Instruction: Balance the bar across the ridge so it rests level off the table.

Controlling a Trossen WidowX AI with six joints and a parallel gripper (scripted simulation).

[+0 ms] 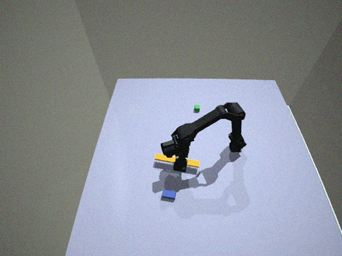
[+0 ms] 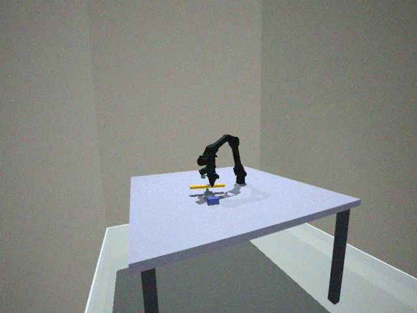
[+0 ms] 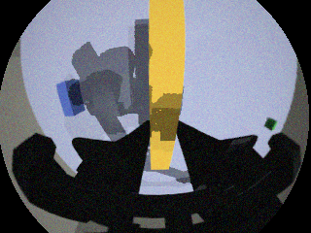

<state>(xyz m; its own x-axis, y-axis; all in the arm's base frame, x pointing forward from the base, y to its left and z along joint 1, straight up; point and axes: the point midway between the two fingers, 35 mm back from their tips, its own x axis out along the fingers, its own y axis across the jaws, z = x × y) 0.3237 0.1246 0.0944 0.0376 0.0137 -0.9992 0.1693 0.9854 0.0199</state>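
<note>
The long yellow bar is above the table, with its shadow apart from it. It looks nearly level in the exterior view. My gripper points down and is shut on the bar, a little toward its arm-base side from the middle. A small grey peaked shape, which looks like the ridge, shows under the bar's middle in the exterior view. Whether the bar touches it, I cannot tell. The ridge is not made out in the top view or the wrist view.
A blue block lies on the table, on the side of the bar toward the top camera. A small green cube is farther off on the opposite side. Arm shadows lie around the bar.
</note>
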